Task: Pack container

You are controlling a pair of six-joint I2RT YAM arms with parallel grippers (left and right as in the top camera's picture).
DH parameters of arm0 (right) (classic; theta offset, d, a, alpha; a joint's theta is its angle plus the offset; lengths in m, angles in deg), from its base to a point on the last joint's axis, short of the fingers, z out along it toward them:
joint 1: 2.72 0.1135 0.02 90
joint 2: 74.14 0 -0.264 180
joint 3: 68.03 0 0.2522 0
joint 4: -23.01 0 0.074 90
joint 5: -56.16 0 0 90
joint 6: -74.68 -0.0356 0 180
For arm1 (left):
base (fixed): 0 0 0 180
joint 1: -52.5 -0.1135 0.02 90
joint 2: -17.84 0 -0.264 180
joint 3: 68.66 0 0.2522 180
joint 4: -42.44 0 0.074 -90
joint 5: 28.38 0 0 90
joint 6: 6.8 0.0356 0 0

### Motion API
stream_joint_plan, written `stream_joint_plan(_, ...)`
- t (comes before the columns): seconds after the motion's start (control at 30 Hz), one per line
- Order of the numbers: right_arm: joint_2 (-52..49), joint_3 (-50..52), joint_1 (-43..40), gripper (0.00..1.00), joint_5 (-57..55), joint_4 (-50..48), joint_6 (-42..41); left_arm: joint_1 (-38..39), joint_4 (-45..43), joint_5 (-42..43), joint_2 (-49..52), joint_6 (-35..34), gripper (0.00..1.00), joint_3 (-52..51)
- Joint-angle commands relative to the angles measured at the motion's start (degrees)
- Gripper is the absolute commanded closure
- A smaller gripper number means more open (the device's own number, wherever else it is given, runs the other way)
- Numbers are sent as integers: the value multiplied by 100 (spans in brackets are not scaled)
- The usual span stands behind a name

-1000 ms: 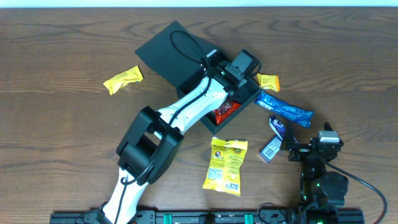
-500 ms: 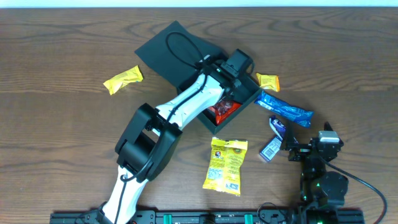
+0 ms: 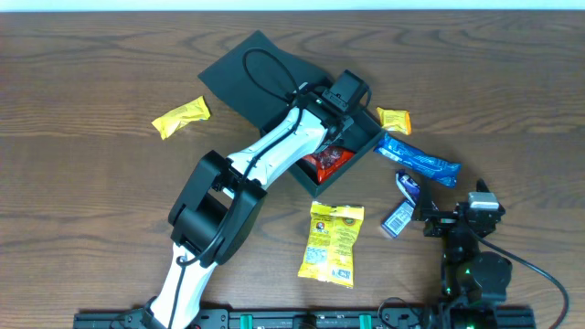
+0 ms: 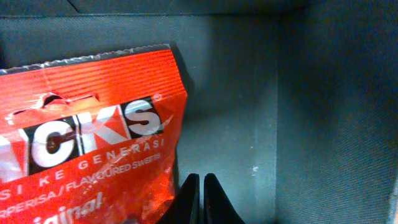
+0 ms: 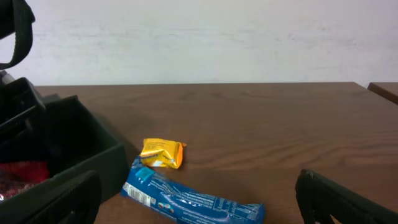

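The container [image 3: 366, 144] is a dark, shallow box in the middle of the table, its flap lid [image 3: 251, 78] lying open at the far left. A red packet [image 3: 326, 163] lies inside it. My left gripper [image 3: 336, 123] reaches down into the box. In the left wrist view it [image 4: 199, 198] is shut and empty, just right of the red packet [image 4: 87, 137], above the box floor [image 4: 236, 124]. My right gripper [image 3: 454, 217] stands open near the front right. Between and beyond its fingers [image 5: 199, 208] lies a blue packet [image 5: 193, 199].
Loose packets lie around the box: a yellow one [image 3: 181, 116] at the left, a small orange one [image 3: 394, 120] and the blue one [image 3: 419, 160] at the right, two small ones [image 3: 402, 215] near my right gripper, and a large yellow one [image 3: 333, 239] in front.
My left wrist has moved a little lower into the box, jaws still shut. The right arm has not moved.
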Motion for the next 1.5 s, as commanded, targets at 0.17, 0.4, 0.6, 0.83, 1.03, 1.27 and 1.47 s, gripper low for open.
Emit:
stream_joint_plan(0.17, 33, 13, 44, 1, 4, 26, -81, 2, 339, -146, 35, 271, 94, 105)
stream_joint_plan(0.4, 33, 13, 44, 1, 4, 26, -81, 55, 529, -291, 39, 411, 94, 103)
stream_joint_plan(0.6, 33, 13, 44, 1, 4, 26, -81, 59, 1086, -358, 39, 404, 94, 105)
stream_joint_plan(0.83, 33, 13, 44, 1, 4, 26, -81, 50, 1235, -385, 39, 428, 94, 105)
stream_joint_plan(1.03, 33, 13, 44, 1, 4, 26, -81, -44, 1233, -155, 17, 702, 94, 227)
stream_joint_plan(1.27, 33, 13, 44, 1, 4, 26, -81, -66, 1609, -761, 9, 1268, 94, 1067)
stream_joint_plan(1.47, 33, 13, 44, 1, 4, 26, -81, -90, 2695, -1239, 9, 1843, 94, 1604)
